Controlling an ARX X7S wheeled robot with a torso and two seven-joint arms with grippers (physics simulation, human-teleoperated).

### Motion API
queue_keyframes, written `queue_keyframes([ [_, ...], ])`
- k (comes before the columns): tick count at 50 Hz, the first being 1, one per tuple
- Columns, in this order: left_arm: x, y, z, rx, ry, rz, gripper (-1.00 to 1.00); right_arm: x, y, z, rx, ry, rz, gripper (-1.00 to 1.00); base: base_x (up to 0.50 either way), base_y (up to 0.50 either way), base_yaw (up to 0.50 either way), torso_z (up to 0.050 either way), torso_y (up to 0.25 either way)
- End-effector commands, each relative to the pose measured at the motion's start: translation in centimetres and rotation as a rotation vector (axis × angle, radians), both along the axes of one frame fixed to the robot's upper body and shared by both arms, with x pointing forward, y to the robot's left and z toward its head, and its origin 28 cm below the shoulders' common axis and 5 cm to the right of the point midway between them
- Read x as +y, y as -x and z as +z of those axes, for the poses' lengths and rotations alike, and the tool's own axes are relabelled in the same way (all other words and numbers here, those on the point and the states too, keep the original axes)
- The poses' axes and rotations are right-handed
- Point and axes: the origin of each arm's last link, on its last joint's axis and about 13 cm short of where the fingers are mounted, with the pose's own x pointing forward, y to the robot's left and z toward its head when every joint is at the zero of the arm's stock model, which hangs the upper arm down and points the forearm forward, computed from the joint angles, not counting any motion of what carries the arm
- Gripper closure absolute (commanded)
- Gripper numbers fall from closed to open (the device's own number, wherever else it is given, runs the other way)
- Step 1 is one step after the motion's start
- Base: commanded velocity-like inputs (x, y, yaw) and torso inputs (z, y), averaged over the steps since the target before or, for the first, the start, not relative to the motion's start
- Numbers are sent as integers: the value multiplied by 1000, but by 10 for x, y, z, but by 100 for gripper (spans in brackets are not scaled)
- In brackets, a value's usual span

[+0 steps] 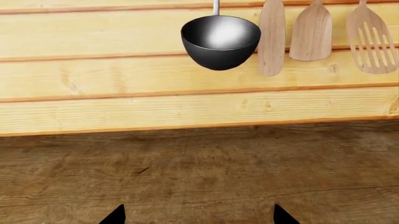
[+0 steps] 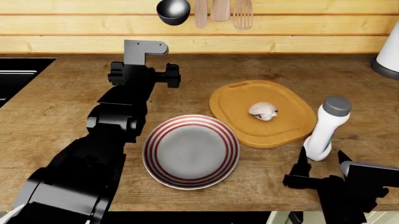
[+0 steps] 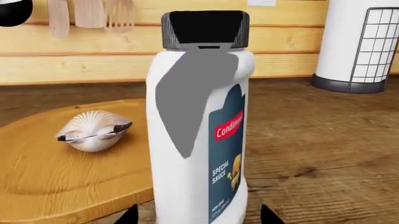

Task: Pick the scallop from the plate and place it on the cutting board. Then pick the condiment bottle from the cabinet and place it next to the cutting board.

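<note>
The scallop [image 2: 263,111] lies on the orange-tan cutting board [image 2: 237,100]. In front of the board sits the red-striped plate [image 2: 190,150] with nothing on it. The white condiment bottle [image 2: 325,128] with a grey cap stands upright on the counter just right of the board. My right gripper [image 2: 323,162] is open, its fingertips low on either side of the bottle's base and apart from it. The right wrist view shows the bottle [image 3: 199,130] filling the gap, with the scallop [image 3: 93,130] and board [image 3: 37,172] beside it. My left gripper [image 1: 199,217] is open over bare counter near the back wall.
A black ladle [image 2: 173,10] and wooden utensils [image 2: 219,10] hang on the plank wall. A white cylinder in a black wire grid [image 3: 361,42] stands at the back right. A dark sink [image 2: 18,70] lies at the far left. The counter's front edge runs close under my right gripper.
</note>
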Motion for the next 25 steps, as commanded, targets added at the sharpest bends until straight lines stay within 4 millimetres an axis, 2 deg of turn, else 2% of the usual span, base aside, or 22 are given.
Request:
queue_keyframes([
  [1,0,0,0,0,-3,1,-100,6,26,9,12,-10,67,-100,0,0,0,0,0],
  [10,0,0,0,0,-6,0,-100,10,32,23,-31,-10,100,-100,0,0,0,0,0],
  [17,0,0,1,-12,2,6,-100,10,48,52,-127,-1,89,-100,0,0,0,0,0],
  [21,1,-2,6,-87,57,0,-100,7,57,58,-152,-2,70,-100,0,0,0,0,0],
  [24,4,-3,19,-146,129,-27,-100,6,63,59,-170,-9,60,-100,0,0,0,0,0],
  [25,12,4,6,-71,146,2,-100,6,64,60,-178,-13,60,-100,0,0,0,0,0],
])
